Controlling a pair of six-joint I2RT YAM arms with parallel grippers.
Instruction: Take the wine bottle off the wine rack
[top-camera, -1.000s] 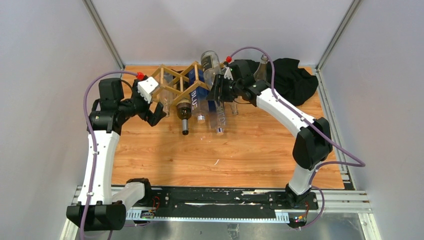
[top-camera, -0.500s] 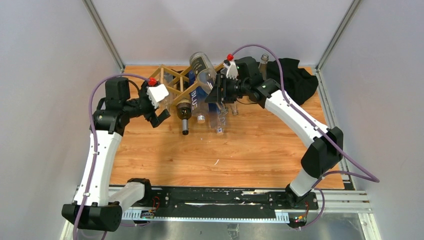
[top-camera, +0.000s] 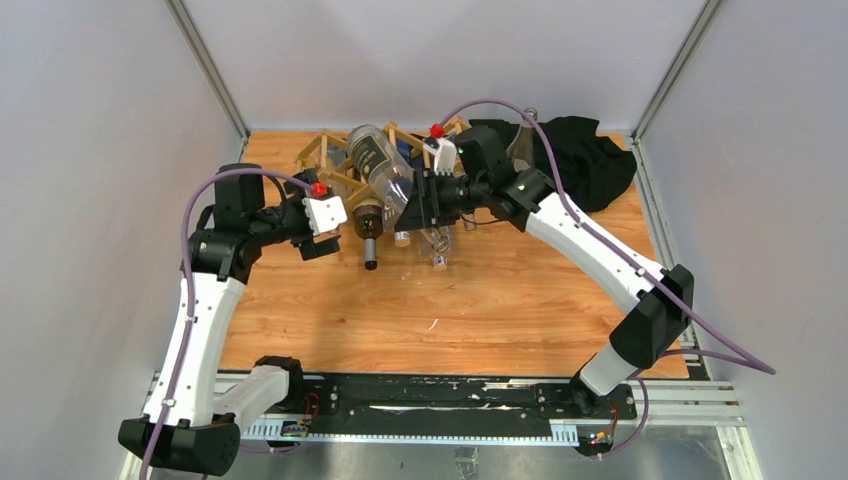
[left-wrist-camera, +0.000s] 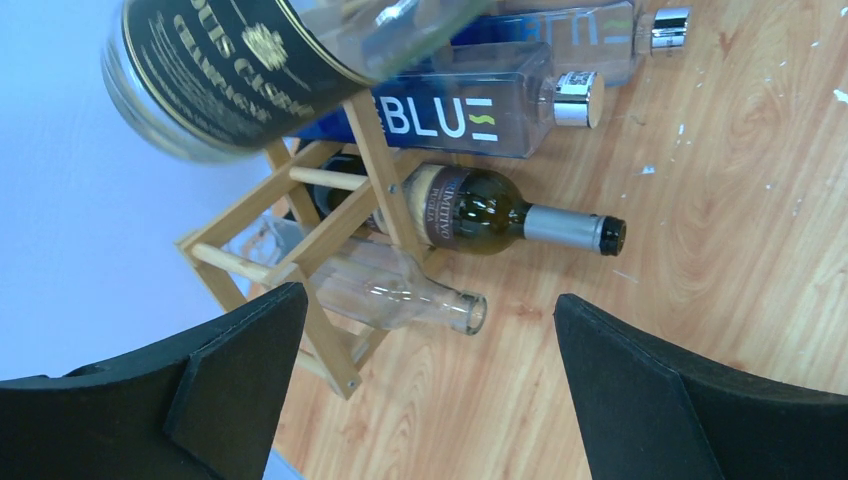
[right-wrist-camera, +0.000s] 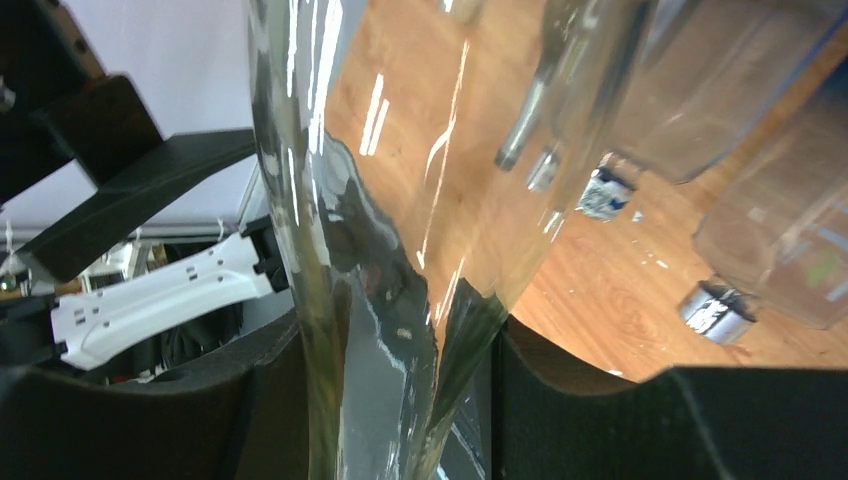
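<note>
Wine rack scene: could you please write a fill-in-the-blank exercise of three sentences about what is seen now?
1. The right jaws are shut on the ___ of the black-labelled bottle, held above the wine rack.
2. The left jaws stand ___ and hold nothing.
3. The blue bottle beside the dark wine bottle carries the word ___.
Missing words: neck; open; BLUE.

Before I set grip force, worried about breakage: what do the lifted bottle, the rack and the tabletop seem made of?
Lifted bottle: probably clear glass, glossy; you see through it and bright streaks run down it. Wine rack: pale, matte wood; thin slats and dowels. Tabletop: orange-brown wood grain with slight sheen, solid wood or laminate, cannot tell.
</note>
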